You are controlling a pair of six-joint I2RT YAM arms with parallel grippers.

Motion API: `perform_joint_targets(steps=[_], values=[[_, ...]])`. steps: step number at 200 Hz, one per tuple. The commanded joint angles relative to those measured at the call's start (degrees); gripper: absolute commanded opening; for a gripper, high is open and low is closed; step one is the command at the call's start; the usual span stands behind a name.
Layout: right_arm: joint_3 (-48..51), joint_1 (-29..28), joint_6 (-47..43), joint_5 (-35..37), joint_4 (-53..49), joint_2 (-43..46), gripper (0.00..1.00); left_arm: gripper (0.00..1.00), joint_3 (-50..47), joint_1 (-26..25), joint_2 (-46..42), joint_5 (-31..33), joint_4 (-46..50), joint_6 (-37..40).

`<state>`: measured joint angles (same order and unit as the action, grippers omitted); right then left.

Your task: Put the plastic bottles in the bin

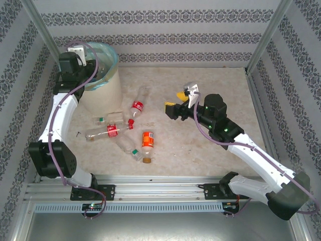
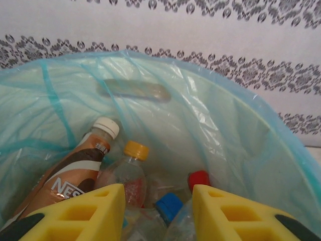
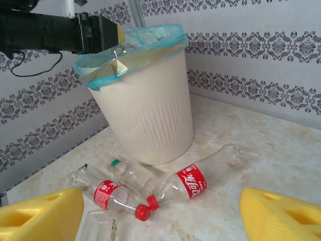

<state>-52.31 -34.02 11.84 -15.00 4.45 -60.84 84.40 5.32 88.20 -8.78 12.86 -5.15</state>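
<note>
Your left gripper [image 2: 158,201] hangs over the mouth of the bin [image 1: 106,88]. Its yellow fingers [image 2: 90,211] are a narrow gap apart with nothing pinched between them. The brown-labelled bottle [image 2: 75,173] and the capped ones beside it lie below, down in the bag. Your right gripper [image 1: 175,99] is out over the middle of the table [image 1: 175,155], jaws spread wide and empty.

Several bottles lie on the table in a loose cluster between the bin and your right gripper. The one that matters is the red-labelled bottle [image 3: 193,179], the nearest to that gripper and straight ahead of it, on the bin side. It lies flat, with its red cap toward the arms and its base toward the back wall. In the right wrist view its long axis runs on a slant, neither along nor square to the line the jaws close on.

I judge the right arm the better choice. You will want to turn the wrist until the fingers straddle the label across the bottle's width before you come down. The orange-labelled bottle [image 1: 147,140] lies nearest the arms' bases.
</note>
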Motion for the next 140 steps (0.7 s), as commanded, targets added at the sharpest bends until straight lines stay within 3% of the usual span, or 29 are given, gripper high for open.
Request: perform_joint_targets(steps=[1,71,140], values=[[0.7,-0.7,0.6,0.0,0.7,-0.3,0.82,0.4,-1.8,0.4,4.4,1.7,11.2,2.7],[0.3,-0.7,0.3,0.1,0.1,-1.0,0.81,0.42,-0.7,0.4,6.9,1.1,12.2,3.0],[-4.6,-1.0,1.6,2.2,-4.7,-3.9,0.8,0.59,12.2,0.4,1.3,-1.4,10.2,-1.0]])
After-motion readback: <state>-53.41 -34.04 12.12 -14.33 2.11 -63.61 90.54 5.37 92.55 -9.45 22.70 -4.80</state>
